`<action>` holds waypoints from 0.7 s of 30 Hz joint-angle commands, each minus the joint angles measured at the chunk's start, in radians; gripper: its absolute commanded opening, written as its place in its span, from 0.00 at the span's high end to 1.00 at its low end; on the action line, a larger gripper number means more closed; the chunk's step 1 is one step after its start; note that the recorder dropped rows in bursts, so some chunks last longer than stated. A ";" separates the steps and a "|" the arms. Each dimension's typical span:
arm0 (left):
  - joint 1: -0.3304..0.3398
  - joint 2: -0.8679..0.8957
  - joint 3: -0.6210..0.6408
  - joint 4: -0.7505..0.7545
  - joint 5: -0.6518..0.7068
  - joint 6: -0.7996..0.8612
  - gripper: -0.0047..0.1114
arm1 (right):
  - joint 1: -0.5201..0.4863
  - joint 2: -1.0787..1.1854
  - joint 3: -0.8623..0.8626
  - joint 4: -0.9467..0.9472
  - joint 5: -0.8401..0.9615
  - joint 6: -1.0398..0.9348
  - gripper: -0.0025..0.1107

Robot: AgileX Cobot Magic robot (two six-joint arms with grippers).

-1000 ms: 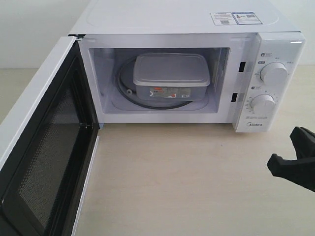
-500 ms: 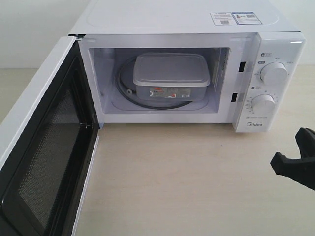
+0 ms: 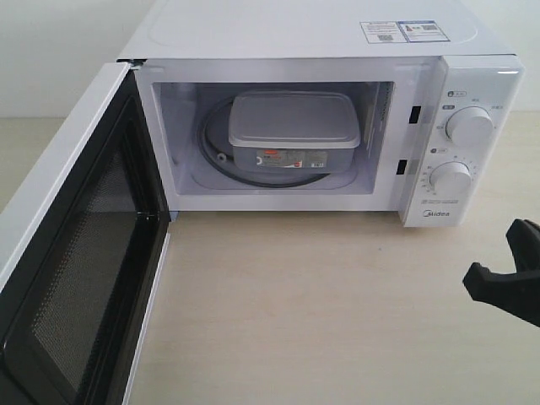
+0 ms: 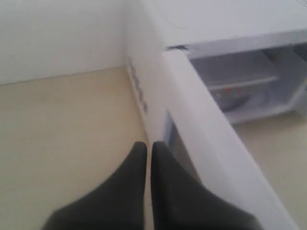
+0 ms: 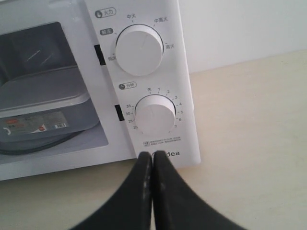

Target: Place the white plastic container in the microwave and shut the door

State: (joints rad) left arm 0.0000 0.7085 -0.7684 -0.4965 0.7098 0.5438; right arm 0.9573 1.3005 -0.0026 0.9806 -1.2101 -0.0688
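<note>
White plastic container [image 3: 294, 128], flat and rectangular with a rimmed lid, sits inside the white countertop microwave [image 3: 278, 29] on the round glass turntable [image 3: 218, 159], its labelled side facing the opening. The white side-hinged door [image 3: 80, 253] stands wide open at the left, its black mesh inner face turned toward the cavity. Two round white knobs [image 3: 469, 126] are stacked one above the other on the control panel at the right, and printed stickers [image 3: 403, 31] lie on the microwave's top. The black right gripper [image 5: 152, 155] has its fingers pressed together with nothing between them. It is over the pale wooden table [image 3: 321, 312] in front of the control panel, apart from the microwave. The black left gripper [image 4: 146, 145] is likewise pinched closed and empty, its tips just beside the outer face of the open door; whether they touch it cannot be told
</note>
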 commanded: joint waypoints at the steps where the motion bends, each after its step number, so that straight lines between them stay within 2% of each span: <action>1: -0.004 0.124 -0.079 -0.118 0.227 0.204 0.92 | 0.002 -0.005 0.003 0.005 -0.011 -0.030 0.98; 3: -0.004 0.185 -0.101 -0.113 0.293 0.204 0.92 | 0.002 -0.005 0.003 0.005 -0.011 -0.043 0.98; 7: -0.004 0.283 -0.113 -0.116 0.330 0.196 0.92 | 0.002 -0.005 0.003 0.005 -0.011 -0.045 0.98; 13: -0.004 0.342 -0.113 -0.128 0.400 0.181 0.92 | 0.002 -0.005 0.003 0.005 -0.011 -0.045 0.98; 21: -0.004 0.346 -0.113 -0.290 0.451 0.317 0.92 | 0.002 -0.005 0.003 0.005 -0.011 -0.045 0.98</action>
State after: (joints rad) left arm 0.0000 1.0532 -0.8746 -0.7425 1.1518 0.8366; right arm 0.9573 1.3005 -0.0026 0.9806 -1.2101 -0.1049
